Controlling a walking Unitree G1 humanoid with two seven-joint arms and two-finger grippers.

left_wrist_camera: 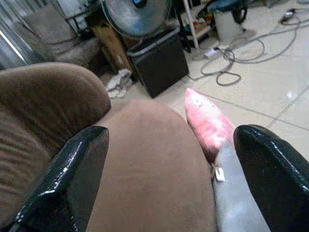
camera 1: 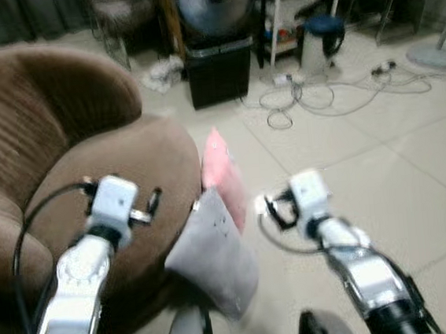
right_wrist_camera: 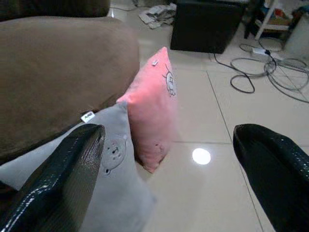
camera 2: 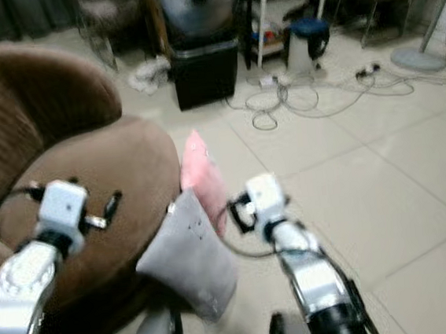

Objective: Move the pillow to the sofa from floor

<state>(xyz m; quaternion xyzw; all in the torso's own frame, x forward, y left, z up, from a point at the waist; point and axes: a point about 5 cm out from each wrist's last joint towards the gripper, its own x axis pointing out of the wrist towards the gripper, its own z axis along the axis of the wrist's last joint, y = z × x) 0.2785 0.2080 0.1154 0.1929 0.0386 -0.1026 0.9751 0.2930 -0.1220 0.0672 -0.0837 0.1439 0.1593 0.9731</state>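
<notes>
Grippers, left (left_wrist_camera: 169,179) and right (right_wrist_camera: 169,179), hover open on either side of 2 pillows, grey (camera 1: 213,255) and pink (camera 1: 222,175), leaning on the sofa (camera 1: 120,169) from the floor (camera 1: 380,160); grabbing 1 could topple the other.

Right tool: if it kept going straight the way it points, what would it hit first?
Probably the pink pillow, leaning against the sofa; the grey pillow lies nearer but off to one side. Depth is unclear.

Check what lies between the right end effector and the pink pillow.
Only bare tile floor in the right wrist view; the pink fabric pillow leans on the brown upholstered sofa, with the grey fabric pillow beside it.
</notes>
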